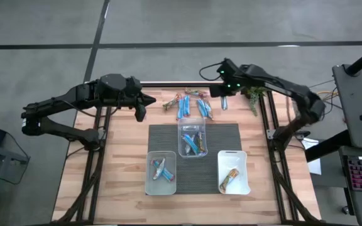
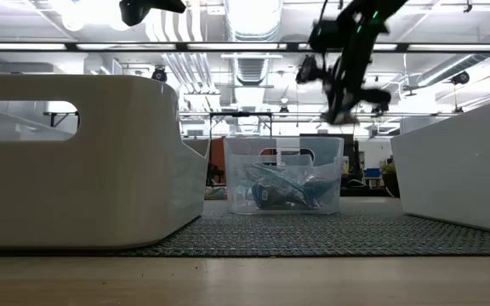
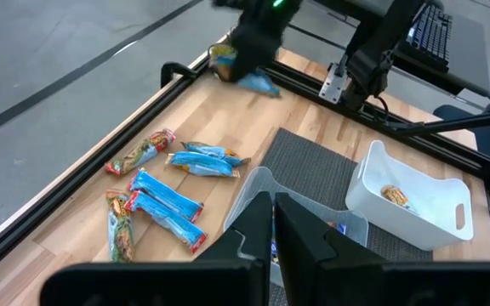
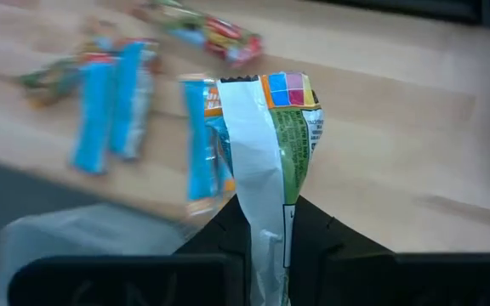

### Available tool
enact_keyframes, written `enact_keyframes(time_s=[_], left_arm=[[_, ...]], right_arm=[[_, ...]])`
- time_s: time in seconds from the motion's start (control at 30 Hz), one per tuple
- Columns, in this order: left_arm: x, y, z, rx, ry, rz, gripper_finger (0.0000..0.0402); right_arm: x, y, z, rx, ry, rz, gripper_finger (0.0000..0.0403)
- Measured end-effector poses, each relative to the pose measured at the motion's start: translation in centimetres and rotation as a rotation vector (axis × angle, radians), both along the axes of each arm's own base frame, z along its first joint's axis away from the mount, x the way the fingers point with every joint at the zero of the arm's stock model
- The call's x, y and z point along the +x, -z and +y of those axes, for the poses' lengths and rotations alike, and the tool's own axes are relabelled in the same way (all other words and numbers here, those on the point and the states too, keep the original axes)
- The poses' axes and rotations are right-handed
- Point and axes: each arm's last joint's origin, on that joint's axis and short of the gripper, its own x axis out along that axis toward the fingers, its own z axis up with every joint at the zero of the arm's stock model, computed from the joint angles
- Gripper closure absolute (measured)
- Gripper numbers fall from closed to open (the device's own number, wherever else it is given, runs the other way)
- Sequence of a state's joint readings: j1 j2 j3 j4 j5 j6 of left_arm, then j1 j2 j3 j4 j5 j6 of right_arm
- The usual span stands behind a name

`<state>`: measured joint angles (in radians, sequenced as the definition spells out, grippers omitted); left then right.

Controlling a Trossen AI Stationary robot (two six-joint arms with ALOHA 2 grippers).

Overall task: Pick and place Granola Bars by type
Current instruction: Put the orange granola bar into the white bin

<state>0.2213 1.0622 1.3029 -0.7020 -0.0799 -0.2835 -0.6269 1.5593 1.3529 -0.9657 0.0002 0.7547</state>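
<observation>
My right gripper [image 1: 224, 95] hangs above the table's far middle, shut on a granola bar [image 4: 272, 136]. The bar's white seam and green print face the wrist camera; from the left wrist view it shows blue [image 3: 255, 82]. Several loose bars [image 1: 190, 105], mostly blue, lie flat on the wood just under and left of it. My left gripper [image 1: 141, 110] waits shut above the table's far left, touching nothing. The clear middle tub [image 1: 192, 139] holds blue bars, the left tub [image 1: 160, 171] a few bars, and the white right tub [image 1: 233, 171] one tan bar. My right gripper pinches one end of the bar [image 4: 266, 212] between its two fingers. The fingers come from above, slanting steeply down. The rest of the bar sticks out past the fingertips and hangs clear of the table and of the loose bars.
The three tubs sit on and around a dark ribbed mat [image 1: 231, 135] in the table's middle. A green plant-like clump [image 1: 252, 97] lies at the far right, close to my right arm. Bare wood shows on the table's left [image 1: 115, 163] and right [image 1: 259, 163] sides.
</observation>
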Motion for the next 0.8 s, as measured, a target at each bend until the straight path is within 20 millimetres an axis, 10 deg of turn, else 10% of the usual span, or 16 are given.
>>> enact_keyframes(time_s=[0.37, 0.8], left_arm=[[0.1, -0.1, 0.0, 0.003, 0.000, -0.013, 0.0401], [0.1, -0.1, 0.0, -0.001, -0.002, -0.014, 0.0401]], right_arm=[[-2.7, -6.1, 5.9, -0.099, -0.100, -0.183, 0.0369], [-0.8, -4.6, 10.0, 0.042, -0.403, -0.199, 0.0369]])
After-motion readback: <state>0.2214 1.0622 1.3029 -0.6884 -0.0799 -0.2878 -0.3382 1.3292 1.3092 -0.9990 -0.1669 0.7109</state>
